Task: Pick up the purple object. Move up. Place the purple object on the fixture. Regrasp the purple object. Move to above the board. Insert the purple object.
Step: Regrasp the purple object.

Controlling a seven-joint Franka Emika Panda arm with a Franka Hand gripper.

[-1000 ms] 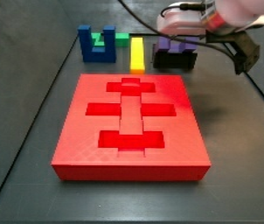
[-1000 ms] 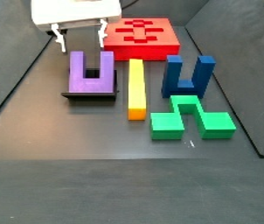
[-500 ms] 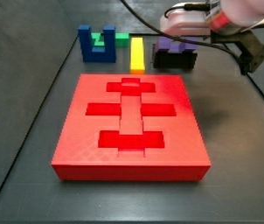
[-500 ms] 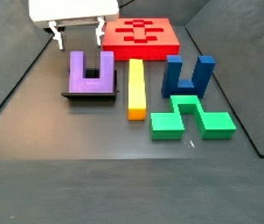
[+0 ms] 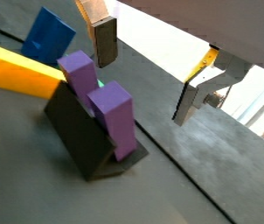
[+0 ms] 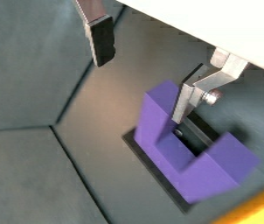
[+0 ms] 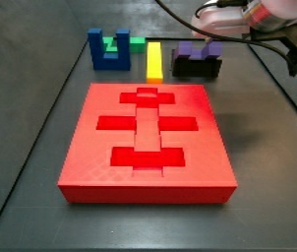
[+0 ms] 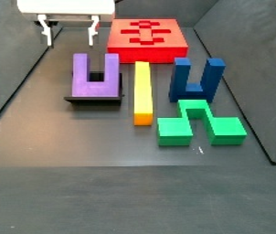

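Note:
The purple object is a U-shaped block standing prongs up on the black fixture, left of the yellow bar in the side view with the board at the far end. My gripper is open and empty, above and behind the block, apart from it. In both wrist views the fingers hang wide apart over the floor with nothing between them. The purple prongs and the fixture lie off to one side of the jaws. The red board lies flat with its cross-shaped slots empty.
A yellow bar lies right of the fixture. A dark blue notched block and a green piece stand further right. The board is at the far end. Cables trail from the arm.
My gripper has risen and drawn back from the purple object, staying open. The purple object has stayed on the fixture.

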